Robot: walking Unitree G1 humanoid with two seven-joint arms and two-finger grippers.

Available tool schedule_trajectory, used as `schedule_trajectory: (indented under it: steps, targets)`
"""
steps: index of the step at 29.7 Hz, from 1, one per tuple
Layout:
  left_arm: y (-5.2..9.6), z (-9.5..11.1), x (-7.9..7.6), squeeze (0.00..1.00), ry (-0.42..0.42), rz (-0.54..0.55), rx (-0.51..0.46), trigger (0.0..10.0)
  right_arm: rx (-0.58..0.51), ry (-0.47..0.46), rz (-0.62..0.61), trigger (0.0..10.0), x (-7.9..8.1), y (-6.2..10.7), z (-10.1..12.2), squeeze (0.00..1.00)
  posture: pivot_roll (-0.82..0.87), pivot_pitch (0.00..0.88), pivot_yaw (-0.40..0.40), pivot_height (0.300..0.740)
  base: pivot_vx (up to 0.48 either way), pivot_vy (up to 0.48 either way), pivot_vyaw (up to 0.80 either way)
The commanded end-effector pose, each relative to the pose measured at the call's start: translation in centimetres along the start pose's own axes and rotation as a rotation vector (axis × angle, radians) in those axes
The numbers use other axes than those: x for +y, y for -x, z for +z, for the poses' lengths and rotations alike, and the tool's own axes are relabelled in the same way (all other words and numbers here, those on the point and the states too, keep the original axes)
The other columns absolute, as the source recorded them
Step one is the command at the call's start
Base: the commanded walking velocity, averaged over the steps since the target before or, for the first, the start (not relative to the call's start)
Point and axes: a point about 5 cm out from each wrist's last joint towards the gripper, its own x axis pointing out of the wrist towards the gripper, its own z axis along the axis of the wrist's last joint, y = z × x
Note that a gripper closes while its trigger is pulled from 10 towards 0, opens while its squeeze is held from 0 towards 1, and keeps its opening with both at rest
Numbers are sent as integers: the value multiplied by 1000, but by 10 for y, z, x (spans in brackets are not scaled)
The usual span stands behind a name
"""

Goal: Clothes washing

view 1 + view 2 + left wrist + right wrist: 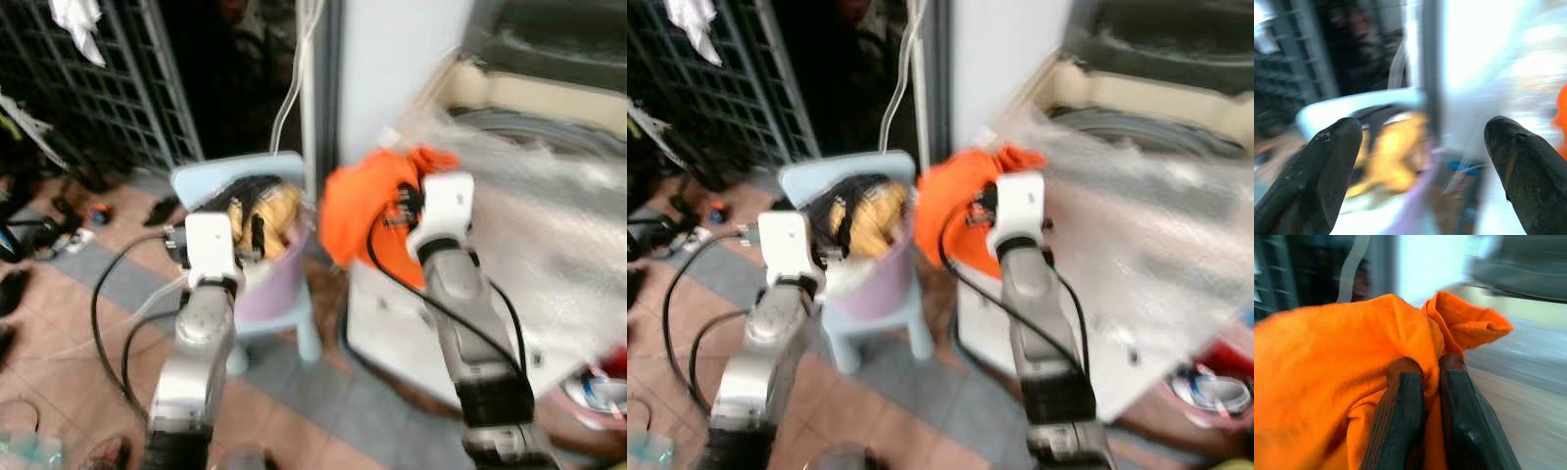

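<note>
A: Where is the orange garment [1347,357] to be found, taking the washing machine [509,186] as the landmark?

B: It is held up beside the machine's near corner, short of the open top, by the right gripper [1432,396]. The two black fingers are pressed nearly together, with a fold of the cloth pinched between them.

A: And how is the cloth expected to handle?

B: It is judged light and limp. It bunches and droops around the fingers, so no shape will be kept once it is released. A pinch on a thick gathered fold, as is seen now, is judged safer than an edge, which could slide out.

A: What is done by the left gripper [1420,161]?

B: Nothing is held. Its fingers are spread wide, and it is pointed at the lilac basket [274,269] of clothes on the pale blue stool [294,328], on the far side of the garment from the machine.

A: Any hazard?

B: A trailing part may be caught on the machine's rim, it is thought.
</note>
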Motion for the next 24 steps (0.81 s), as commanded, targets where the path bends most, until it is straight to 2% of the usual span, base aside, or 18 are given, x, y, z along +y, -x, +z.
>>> schedule_trajectory:
  steps: [1,3,11,13,16,21,22,24]
  targets:
    - [-2,5,4,0,32,32,-18,10000,-41,-12,2,10000,3,-3,9,0,-29,0,67,740,0,0,-788]
    - [-3,4,4,0,34,38,-13,10000,-46,-16,4,10000,3,-3,9,0,-35,0,67,740,0,0,-788]
    - [-2,4,9,0,55,52,-23,10000,-43,-14,5,10000,3,-1,7,0,-35,0,66,740,0,0,0]
    - [-3,5,9,0,59,52,-32,10000,-47,-10,12,10000,4,-2,8,0,-37,0,63,740,307,300,0]
    - [-2,5,8,0,56,48,-36,10000,-102,38,29,10000,4,-7,18,0,-37,0,63,740,351,326,-302]
    - [-2,4,7,0,57,46,-34,10000,-149,66,29,10000,-1,-16,32,0,-40,0,64,740,356,323,0]
    - [-3,4,7,0,56,44,-34,10000,-196,101,34,10000,-5,-27,47,0,-44,0,64,740,345,311,-644]
    - [-3,4,7,0,56,42,-34,10000,-218,116,39,10000,-6,-31,54,0,-44,0,64,740,345,311,-722]
